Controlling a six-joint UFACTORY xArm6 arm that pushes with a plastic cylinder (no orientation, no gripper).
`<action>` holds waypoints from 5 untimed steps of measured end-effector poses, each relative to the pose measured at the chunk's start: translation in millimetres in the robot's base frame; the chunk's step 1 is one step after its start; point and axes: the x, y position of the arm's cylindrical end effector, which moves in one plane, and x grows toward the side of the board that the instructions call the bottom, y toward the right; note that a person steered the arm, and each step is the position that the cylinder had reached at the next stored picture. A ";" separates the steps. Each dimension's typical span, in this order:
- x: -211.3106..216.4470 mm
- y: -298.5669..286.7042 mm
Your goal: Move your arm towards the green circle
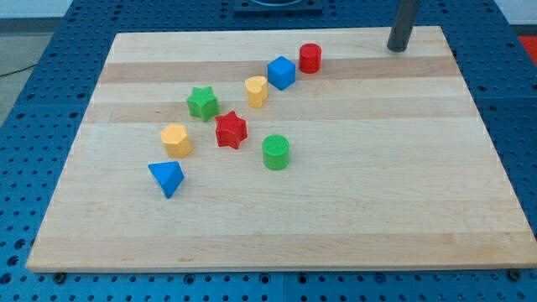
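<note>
While parked at upper right of the wooden board (377,184), my tip (396,48) sits far from green circle (276,152) mid-frame, beside red star (231,130); no gripper fitted, open path.

lab bench, blue perforated breadboard (33,75), wooden board (352,193)

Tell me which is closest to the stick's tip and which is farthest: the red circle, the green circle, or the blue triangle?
My tip is at the view's top right.
1. Red circle: nearest, near the board's top edge, left of my tip.
2. Green circle: mid-board, below the red star.
3. Blue triangle: farthest, toward the view's bottom left.
</note>
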 end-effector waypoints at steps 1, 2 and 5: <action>11.1 -6.9; 61.0 -18.9; 122.3 -84.3</action>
